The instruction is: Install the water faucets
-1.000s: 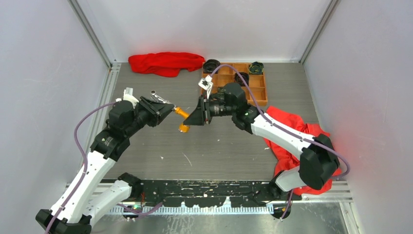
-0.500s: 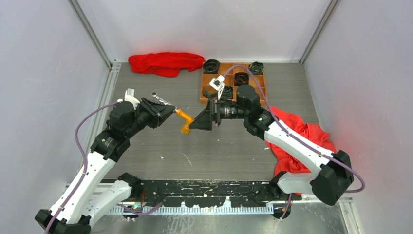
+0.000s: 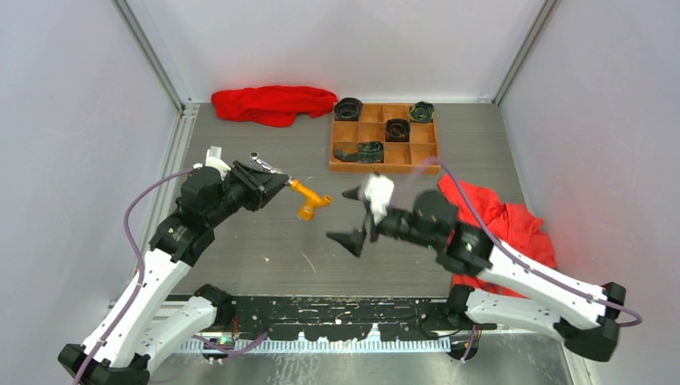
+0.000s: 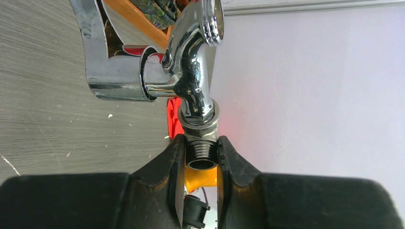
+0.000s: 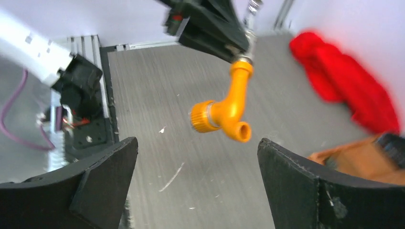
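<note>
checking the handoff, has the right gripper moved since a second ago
Yes. The right gripper pulled back toward the near edge, away from the wooden tray.

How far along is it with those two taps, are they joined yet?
Looks done: the orange faucet seems joined end to end with the silver faucet, with nothing else supporting it. In hand: the left gripper is shut on the silver faucet's thread, holding both in the air. The right gripper is open and apart from them. Left: I cannot tell whether the joint is tight.
</note>
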Available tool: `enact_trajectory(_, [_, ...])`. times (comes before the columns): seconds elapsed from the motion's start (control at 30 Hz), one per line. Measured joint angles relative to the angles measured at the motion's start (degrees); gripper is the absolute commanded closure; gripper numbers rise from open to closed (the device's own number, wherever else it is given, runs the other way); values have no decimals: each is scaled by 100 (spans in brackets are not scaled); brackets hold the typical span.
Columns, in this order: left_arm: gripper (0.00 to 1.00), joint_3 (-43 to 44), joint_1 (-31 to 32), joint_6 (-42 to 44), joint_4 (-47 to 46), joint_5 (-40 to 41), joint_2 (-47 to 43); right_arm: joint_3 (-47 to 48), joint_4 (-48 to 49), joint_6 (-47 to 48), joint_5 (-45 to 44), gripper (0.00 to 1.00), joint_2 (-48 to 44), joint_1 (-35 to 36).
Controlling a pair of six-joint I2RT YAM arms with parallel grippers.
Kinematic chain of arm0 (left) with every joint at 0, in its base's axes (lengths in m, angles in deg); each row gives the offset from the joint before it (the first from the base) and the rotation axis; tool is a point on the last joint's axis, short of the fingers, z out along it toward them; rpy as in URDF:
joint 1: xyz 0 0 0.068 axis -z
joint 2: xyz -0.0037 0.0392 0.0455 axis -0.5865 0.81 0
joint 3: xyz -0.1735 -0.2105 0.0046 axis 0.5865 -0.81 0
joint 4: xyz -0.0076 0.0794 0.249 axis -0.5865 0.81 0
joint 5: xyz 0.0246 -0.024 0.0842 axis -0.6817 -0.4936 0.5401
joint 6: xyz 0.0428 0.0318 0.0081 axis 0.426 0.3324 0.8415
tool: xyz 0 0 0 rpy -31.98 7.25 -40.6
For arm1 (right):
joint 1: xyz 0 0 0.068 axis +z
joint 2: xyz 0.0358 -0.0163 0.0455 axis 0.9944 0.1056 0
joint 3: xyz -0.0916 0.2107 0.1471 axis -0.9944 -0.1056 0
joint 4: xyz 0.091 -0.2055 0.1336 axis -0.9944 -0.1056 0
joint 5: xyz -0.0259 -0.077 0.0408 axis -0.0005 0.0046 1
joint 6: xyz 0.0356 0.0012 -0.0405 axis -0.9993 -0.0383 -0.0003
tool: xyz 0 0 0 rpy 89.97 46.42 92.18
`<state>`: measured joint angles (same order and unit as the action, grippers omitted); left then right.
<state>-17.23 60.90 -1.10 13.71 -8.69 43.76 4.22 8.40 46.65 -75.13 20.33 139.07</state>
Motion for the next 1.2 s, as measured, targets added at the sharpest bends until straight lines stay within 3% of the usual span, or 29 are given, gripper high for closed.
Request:
enact_trajectory(0.13, [100,-4,0,0,0,0,24,-1443,1121,1908,-835,0,-1163,1106])
enact_trajectory(0.2, [100,-7,2,0,2,0,35,-1731,1512,2903,-1456,0,-1167,1569])
enact_trajectory(0.4, [100,-26,0,0,0,0,94,-2350,3469,5847,-3381,0,249,2806])
enact_trajectory(0.57, [100,-26,0,0,-2,0,166,-2721,4745,7471,-4087,0,1152,2898])
enact_trajectory(0.7, [100,-26,2,0,-2,0,221,-2758,6341,8649,-4374,1,1832,2898])
enact_trajectory(0.83, [100,-26,0,0,-4,-2,251,-2785,7239,9296,-4411,10,2391,2822])
enact_trajectory(1.07, [100,-26,-2,-4,-42,9,267,-2780,7573,9403,-4312,29,2605,2415])
enact_trajectory(1.2, [100,-26,-4,4,-42,35,264,-2780,7713,9348,-4266,34,2852,2291])
